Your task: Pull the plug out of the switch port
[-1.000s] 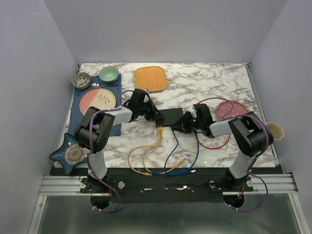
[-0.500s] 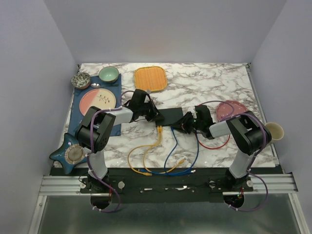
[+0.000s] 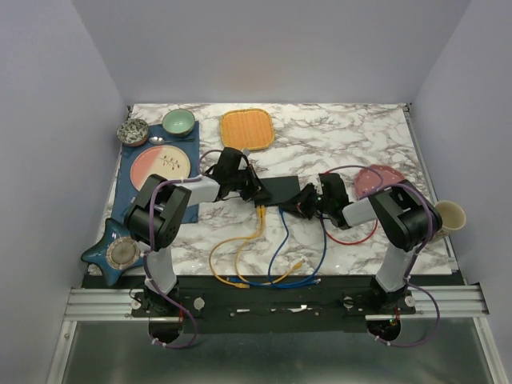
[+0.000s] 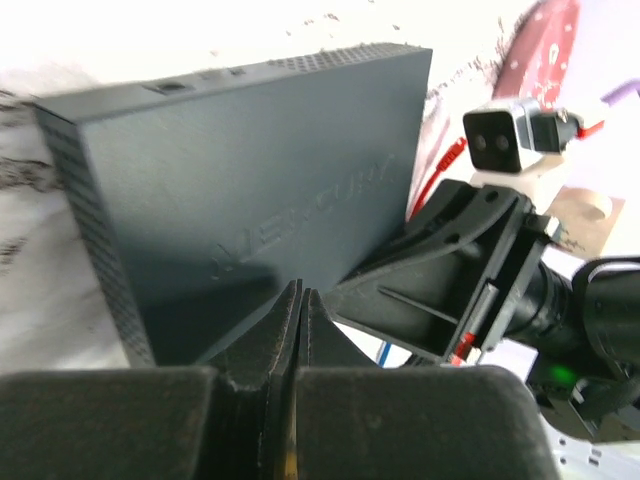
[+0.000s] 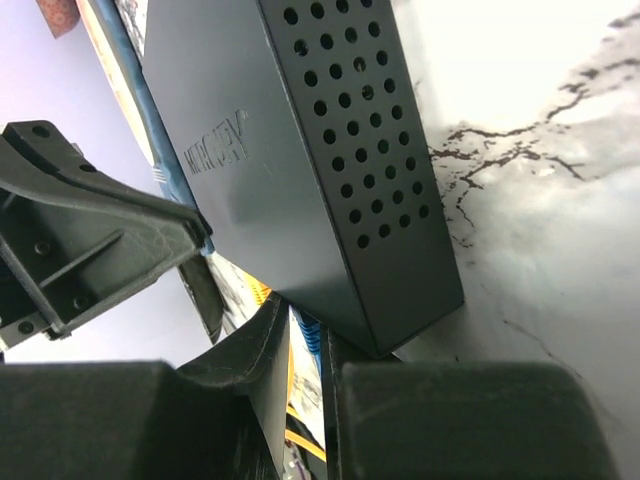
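The flat matte-black rectangular switch (image 3: 280, 190) lies mid-table on the white marble tabletop (image 3: 352, 136). It appears to be pinned by the left gripper (image 4: 297, 300), whose fingers are pressed together. The right gripper (image 5: 305, 328) is set with its fingers narrowly apart around the blue plug (image 5: 310, 350); whether it is clamped cannot be told. Grasping is judged to be the step in hand, and a firm clamp followed by a straight outward pull is called for next.

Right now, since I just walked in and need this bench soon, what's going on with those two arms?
Both arms are at the black switch mid-table. The left gripper is shut by its left end. The right gripper is at the right end, jaws narrow, the blue cable showing between them; a grip is unclear. The yellow cable and blue one look plugged in at the near edge.
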